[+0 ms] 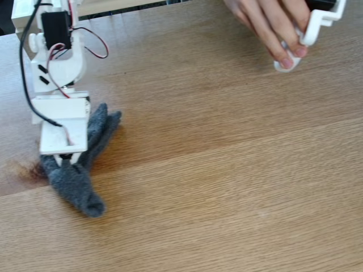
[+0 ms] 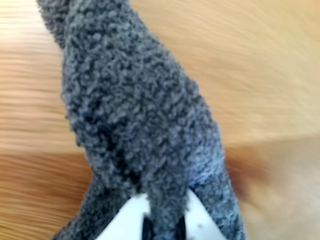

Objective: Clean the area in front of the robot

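Two fingers of my tool [image 2: 162, 225] pinch a grey fuzzy cloth [image 2: 135, 115] lying on the oak surface [image 1: 227, 187] beside the dark knot [image 1: 31, 169], and a thin grip could slip mid-wipe, or I could sweep toward the hand [image 1: 272, 25] beyond.

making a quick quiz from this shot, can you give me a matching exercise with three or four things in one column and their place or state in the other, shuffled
Column one:
1. fuzzy grey cloth
2. white plastic robot arm
3. person's hand
4. dark burnt-looking knot in the oak tabletop

Column two:
A. top right of the fixed view, fingers on a white plastic piece
B. left edge of the fixed view, beside the cloth
C. pinched in the white gripper, lying on the wood
D. upper left of the fixed view, with black and red wires

Pairs: 1-C, 2-D, 3-A, 4-B
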{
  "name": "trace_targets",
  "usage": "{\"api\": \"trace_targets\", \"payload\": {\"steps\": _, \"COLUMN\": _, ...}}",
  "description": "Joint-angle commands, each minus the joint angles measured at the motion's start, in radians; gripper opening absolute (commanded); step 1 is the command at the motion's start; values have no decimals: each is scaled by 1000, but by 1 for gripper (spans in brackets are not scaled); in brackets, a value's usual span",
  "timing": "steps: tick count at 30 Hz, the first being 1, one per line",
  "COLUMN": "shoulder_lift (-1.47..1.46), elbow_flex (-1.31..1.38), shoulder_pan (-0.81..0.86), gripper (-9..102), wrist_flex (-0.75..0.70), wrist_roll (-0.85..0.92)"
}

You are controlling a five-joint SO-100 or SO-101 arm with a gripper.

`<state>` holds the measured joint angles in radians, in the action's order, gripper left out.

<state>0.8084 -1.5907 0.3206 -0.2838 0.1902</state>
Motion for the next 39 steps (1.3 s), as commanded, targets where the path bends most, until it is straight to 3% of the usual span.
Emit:
{"api": "trace_targets", "payload": {"steps": 1, "shoulder_lift": 78, "elbow_flex": 57, "shoulder_pan": 160, "gripper": 0, "wrist_flex": -124, "wrist_roll": 49}}
{"api": "trace_targets", "payload": {"steps": 8, "shoulder_lift": 311, "elbow_flex": -44, "shoulder_pan": 144, "gripper": 0, "wrist_flex": -362, "wrist_roll": 25}}
{"api": "trace_targets", "payload": {"steps": 13, "shoulder_lift": 611, "elbow_flex": -115, "shoulder_pan": -87, "gripper": 0, "wrist_flex": -580, "wrist_roll": -75}}
{"api": "trace_targets", "payload": {"steps": 16, "shoulder_lift": 716, "elbow_flex": -141, "shoulder_pan": -281, "gripper": 0, "wrist_flex": -618, "wrist_roll": -129}}
{"api": "trace_targets", "payload": {"steps": 21, "shoulder_lift": 652, "elbow_flex": -166, "shoulder_pan": -512, "gripper": 0, "wrist_flex": -468, "wrist_roll": -164}}
{"api": "trace_targets", "payload": {"steps": 26, "shoulder_lift": 408, "elbow_flex": -166, "shoulder_pan": -571, "gripper": 0, "wrist_flex": -241, "wrist_roll": -115}}
{"api": "trace_targets", "payload": {"steps": 35, "shoulder_lift": 52, "elbow_flex": -152, "shoulder_pan": -407, "gripper": 0, "wrist_flex": 242, "wrist_roll": 11}}
{"api": "trace_targets", "payload": {"steps": 39, "shoulder_lift": 15, "elbow_flex": -152, "shoulder_pan": -268, "gripper": 0, "wrist_flex": 359, "wrist_roll": 64}}
